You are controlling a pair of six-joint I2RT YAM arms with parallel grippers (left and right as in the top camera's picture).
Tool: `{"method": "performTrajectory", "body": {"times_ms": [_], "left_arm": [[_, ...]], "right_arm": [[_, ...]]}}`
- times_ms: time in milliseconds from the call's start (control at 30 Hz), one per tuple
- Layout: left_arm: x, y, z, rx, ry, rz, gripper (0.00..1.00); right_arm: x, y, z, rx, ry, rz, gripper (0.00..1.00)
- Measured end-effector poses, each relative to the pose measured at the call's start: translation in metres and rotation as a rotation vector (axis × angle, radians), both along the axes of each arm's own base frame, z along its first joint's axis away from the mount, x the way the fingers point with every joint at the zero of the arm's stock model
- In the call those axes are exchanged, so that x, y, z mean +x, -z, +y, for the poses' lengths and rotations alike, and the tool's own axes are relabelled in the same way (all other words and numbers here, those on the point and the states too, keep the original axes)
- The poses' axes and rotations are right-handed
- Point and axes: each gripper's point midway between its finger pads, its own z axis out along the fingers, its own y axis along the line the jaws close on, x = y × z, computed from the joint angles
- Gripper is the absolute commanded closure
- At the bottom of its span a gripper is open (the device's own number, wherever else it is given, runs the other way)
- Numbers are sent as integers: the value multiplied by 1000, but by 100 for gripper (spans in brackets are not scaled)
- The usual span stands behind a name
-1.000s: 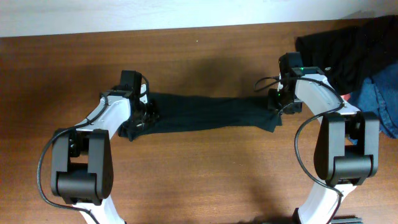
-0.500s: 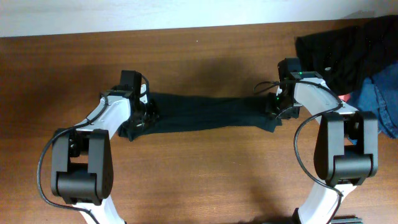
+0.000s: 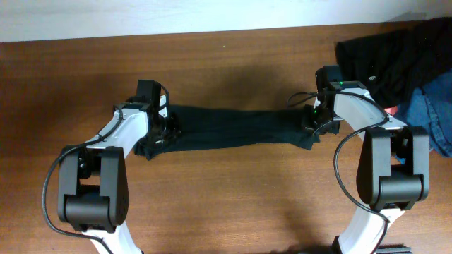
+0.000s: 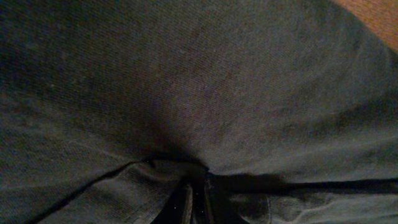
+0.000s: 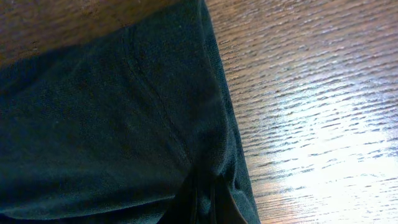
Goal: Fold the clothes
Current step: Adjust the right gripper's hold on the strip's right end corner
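My right gripper [image 3: 316,120] has just pinched shut on the right end of the shirt [image 3: 236,130], lying as a band across the table [image 3: 226,204], my left gripper [image 3: 164,128] pinching the other end: both ends judged secured for the fold.

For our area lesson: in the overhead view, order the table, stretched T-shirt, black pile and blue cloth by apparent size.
1. Table
2. T-shirt and black pile: too alike to rank, and the pile is cropped
3. Blue cloth, also cropped
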Motion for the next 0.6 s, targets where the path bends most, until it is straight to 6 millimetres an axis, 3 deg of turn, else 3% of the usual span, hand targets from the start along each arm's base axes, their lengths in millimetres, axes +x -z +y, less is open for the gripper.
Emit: {"method": "performTrajectory", "body": {"times_ms": [133, 300, 600], "left_arm": [[0, 0, 0, 0, 0, 0, 92], [0, 0, 0, 0, 0, 0, 92], [0, 0, 0, 0, 0, 0, 91]], "right_arm": [[-9, -6, -3, 1, 7, 48, 96], [9, -24, -10, 0, 25, 1, 96], [23, -27, -11, -2, 26, -53, 96]]}}
